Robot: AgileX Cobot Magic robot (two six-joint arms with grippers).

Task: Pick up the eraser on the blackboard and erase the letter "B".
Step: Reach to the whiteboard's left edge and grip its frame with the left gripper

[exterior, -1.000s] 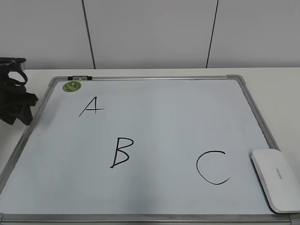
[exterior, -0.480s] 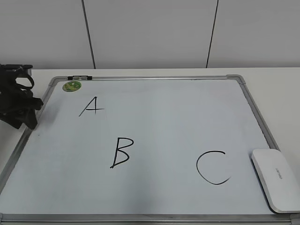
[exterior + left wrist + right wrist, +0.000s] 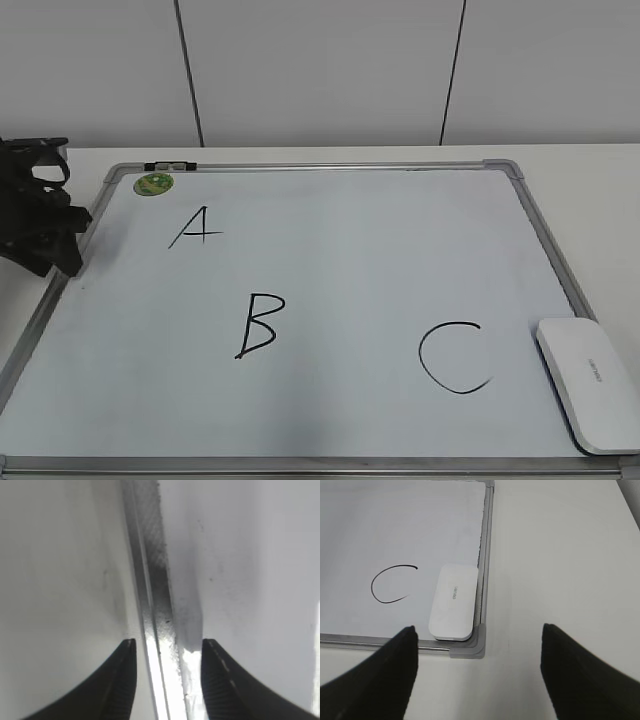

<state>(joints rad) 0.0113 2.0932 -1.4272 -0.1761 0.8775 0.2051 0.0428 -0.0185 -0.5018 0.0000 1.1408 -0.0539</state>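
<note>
The white eraser lies at the blackboard's near right corner, partly over the frame; it also shows in the right wrist view. The blackboard lies flat on the table. The black letter "B" is left of centre. My right gripper is open and empty, above the board's corner piece, short of the eraser; it is out of the exterior view. My left gripper is open, its jaws straddling the board's left frame rail, holding nothing.
A black "A" is at upper left and a black "C" sits just left of the eraser, also seen in the right wrist view. A small green round magnet is at the top left corner. White table lies right of the board.
My left arm has shifted a little to the right, up to the board's left edge. The eraser and the letters have not moved.
</note>
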